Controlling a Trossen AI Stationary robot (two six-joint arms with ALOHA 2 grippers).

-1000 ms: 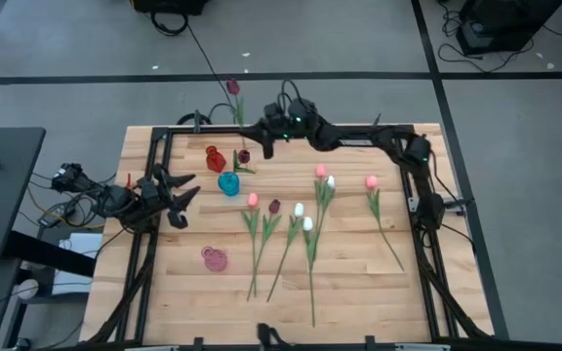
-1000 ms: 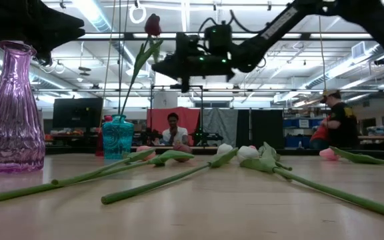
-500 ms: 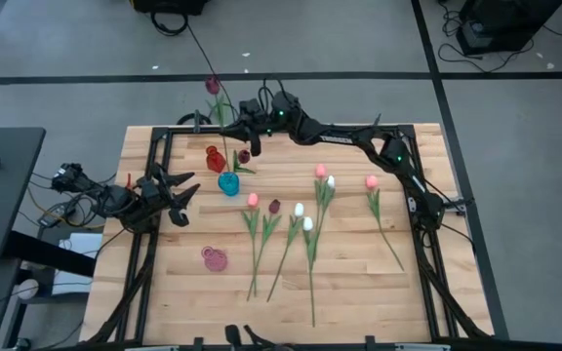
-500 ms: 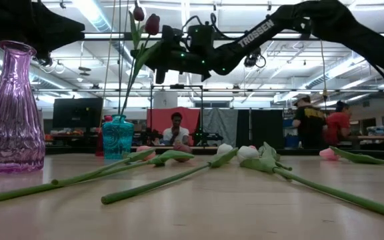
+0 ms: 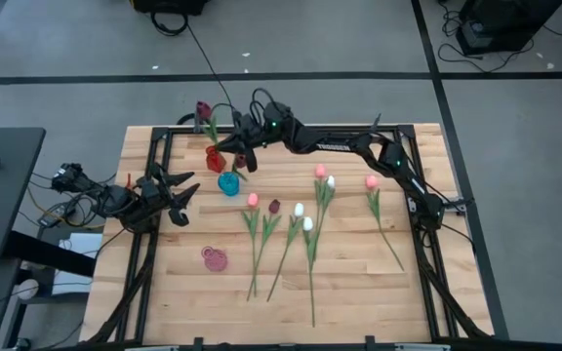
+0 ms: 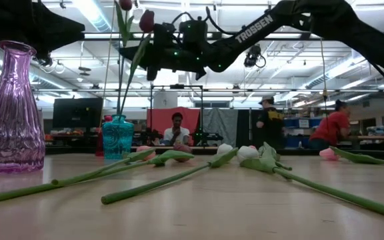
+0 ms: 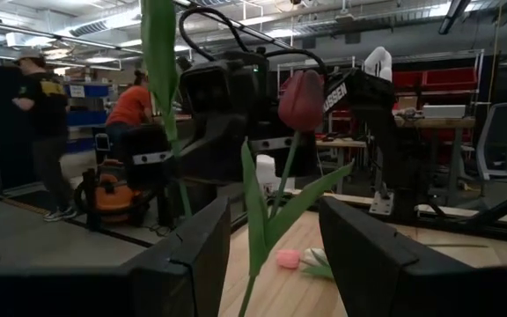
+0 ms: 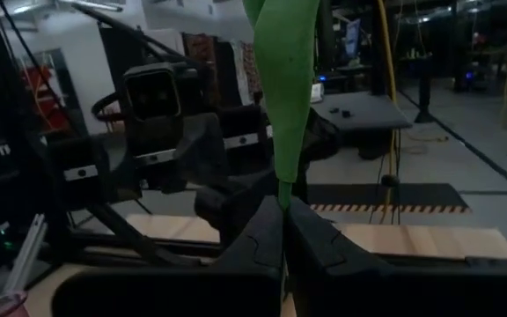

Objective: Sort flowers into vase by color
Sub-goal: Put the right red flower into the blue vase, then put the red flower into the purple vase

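Lettering "TROSSEN" on right arm [image 6: 259,28] | right gripper [image 5: 234,151] clamped on maroon tulip [image 5: 203,109] stem | left gripper [image 5: 185,198] fingers apart, left edge

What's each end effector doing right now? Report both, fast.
Left end effector: open, empty, waiting at the table's left edge.
Right end effector: shut on a maroon tulip, over the vases.

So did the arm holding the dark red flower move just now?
Yes. In the high view the right gripper, shut on the maroon tulip, has swung left along the table's far edge, ending above the red vase and the teal vase.
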